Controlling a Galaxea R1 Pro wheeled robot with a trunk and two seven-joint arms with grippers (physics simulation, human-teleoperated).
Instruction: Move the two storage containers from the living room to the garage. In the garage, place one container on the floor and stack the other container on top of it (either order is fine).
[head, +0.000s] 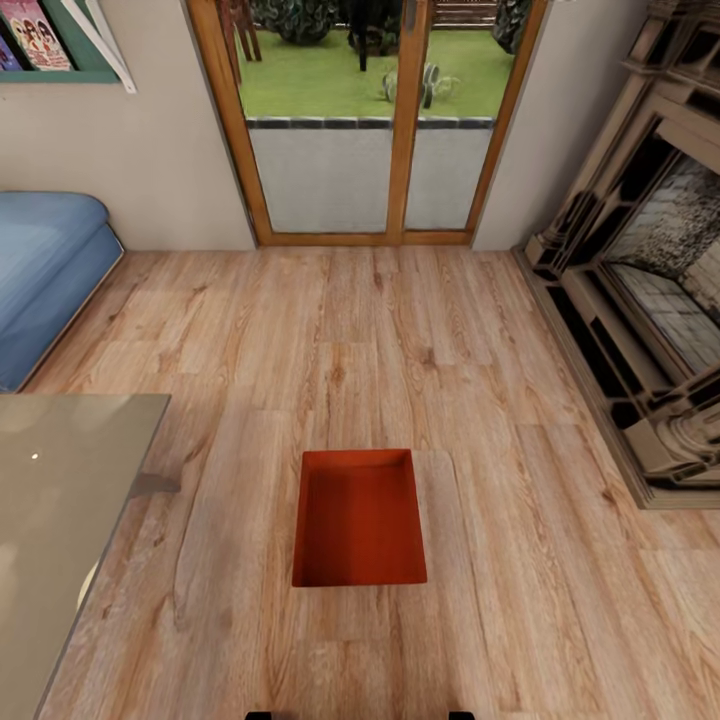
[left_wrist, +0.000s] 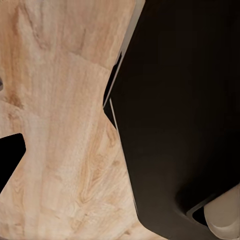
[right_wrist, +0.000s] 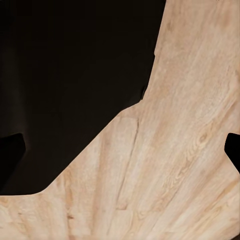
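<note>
Ahead of my jaws, one bin (head: 360, 520) sits open on wood floor (head: 520, 600); light, stiff, thin-walled, I'd grip opposite rims. Jaw opening: can't tell.

Orange-red rectangular storage container (head: 360, 520) on light wood-plank floor (head: 500, 400), central. Wood-framed glass doors (head: 365, 120) behind container; blue sofa (head: 45, 270) behind-left; glass-topped table (head: 60, 500) left; brick fireplace (head: 650, 290) right.
</note>
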